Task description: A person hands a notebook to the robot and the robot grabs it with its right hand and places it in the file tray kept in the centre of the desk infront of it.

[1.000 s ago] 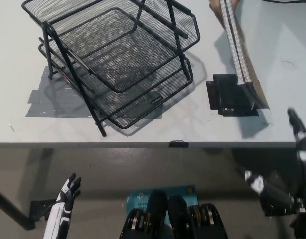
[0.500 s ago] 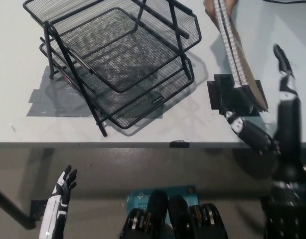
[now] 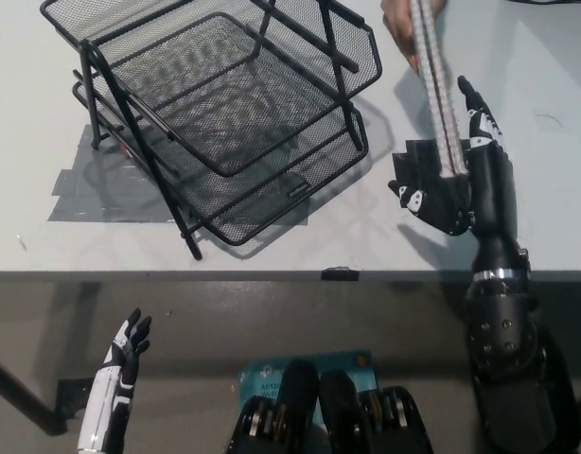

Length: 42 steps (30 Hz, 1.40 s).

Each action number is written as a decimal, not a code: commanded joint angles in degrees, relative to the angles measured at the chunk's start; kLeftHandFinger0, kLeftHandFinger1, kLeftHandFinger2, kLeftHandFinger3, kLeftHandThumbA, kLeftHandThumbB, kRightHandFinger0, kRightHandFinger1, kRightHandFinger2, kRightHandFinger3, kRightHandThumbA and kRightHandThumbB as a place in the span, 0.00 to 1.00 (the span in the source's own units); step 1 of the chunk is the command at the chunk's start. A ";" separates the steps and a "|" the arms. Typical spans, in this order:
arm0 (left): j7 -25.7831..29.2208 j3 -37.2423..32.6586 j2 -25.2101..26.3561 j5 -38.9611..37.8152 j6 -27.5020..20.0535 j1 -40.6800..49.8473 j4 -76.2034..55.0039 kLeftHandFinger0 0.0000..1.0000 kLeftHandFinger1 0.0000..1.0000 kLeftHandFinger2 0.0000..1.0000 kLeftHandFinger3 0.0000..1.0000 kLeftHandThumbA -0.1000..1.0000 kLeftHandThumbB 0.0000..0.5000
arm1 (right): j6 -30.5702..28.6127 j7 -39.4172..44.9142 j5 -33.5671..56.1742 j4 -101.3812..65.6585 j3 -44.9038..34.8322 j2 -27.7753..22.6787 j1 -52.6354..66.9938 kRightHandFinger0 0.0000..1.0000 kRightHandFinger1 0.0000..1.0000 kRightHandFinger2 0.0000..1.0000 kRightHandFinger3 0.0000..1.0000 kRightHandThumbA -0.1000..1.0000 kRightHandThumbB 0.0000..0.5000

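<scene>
1. The black wire-mesh stacked file tray (image 3: 224, 123) stands on the pale grey desk (image 3: 555, 76), well left of the black right hand (image 3: 456, 175).
2. That hand's spread fingers flank the spiral-bound notebook (image 3: 440, 104), which a person's hand (image 3: 404, 24) holds edge-on.
3. The white left hand (image 3: 125, 355) rests low, fingers apart.

a pale grey desk (image 3: 272, 251) fills the upper view under even light, with grey tape (image 3: 92, 194) stuck on it. below its front edge lies a dull brown floor (image 3: 224, 322).
</scene>
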 commanded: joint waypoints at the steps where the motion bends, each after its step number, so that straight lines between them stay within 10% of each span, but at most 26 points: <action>1: 0.07 -0.13 0.99 -0.52 -2.14 -0.41 -1.98 1.00 1.00 1.00 1.00 1.00 0.83 | -0.73 -5.80 0.11 4.12 -0.11 -1.13 -5.64 1.00 1.00 1.00 1.00 0.99 0.67; 8: -0.48 -0.22 1.01 -0.88 -2.12 -0.22 -1.75 1.00 1.00 1.00 1.00 1.00 0.86 | -1.38 -8.98 -0.40 4.72 0.97 -0.54 -8.70 1.00 1.00 1.00 1.00 0.99 0.65; 12: -0.40 -0.57 1.11 -0.35 -2.14 0.04 -1.85 1.00 1.00 1.00 1.00 1.00 0.85 | -7.34 -18.98 0.18 7.20 -0.86 1.36 -10.67 1.00 1.00 1.00 1.00 0.82 0.54; 13: -0.51 -0.60 1.18 -0.73 -2.14 -0.08 -1.80 1.00 1.00 1.00 1.00 1.00 0.85 | -12.17 -22.11 2.58 8.43 -2.39 2.14 -11.72 0.64 0.74 0.89 0.98 0.74 0.18; 14: -0.51 -0.52 1.23 -0.89 -2.14 -0.06 -1.82 1.00 1.00 1.00 1.00 1.00 0.84 | -14.45 -22.98 3.89 8.78 -2.98 2.37 -12.21 0.28 0.34 0.47 0.57 0.82 0.05; 16: -0.38 -0.40 1.30 -0.84 -2.14 -0.01 -1.85 1.00 1.00 1.00 1.00 1.00 0.84 | -16.63 -23.29 5.50 8.39 -3.48 2.61 -12.59 0.02 0.03 0.06 0.13 0.94 0.03; 19: -0.22 -0.29 1.46 -0.52 -2.14 -0.40 -1.75 1.00 1.00 1.00 1.00 1.00 0.84 | -18.41 -23.41 8.66 5.61 -4.84 4.44 -13.00 0.00 0.00 0.00 0.00 1.00 0.18; 32: -0.50 -0.26 2.28 -1.54 -2.14 -0.46 -1.28 1.00 1.00 1.00 1.00 1.00 0.83 | -18.47 -21.28 12.54 -1.19 -5.64 5.24 -11.73 0.00 0.00 0.00 0.00 0.80 0.00; 42: -0.95 -0.27 2.66 -2.55 -2.14 -0.07 -1.05 1.00 1.00 1.00 1.00 1.00 0.87 | -16.36 -24.59 8.83 -3.84 -7.13 3.49 -11.89 0.00 0.00 0.00 0.00 0.95 0.09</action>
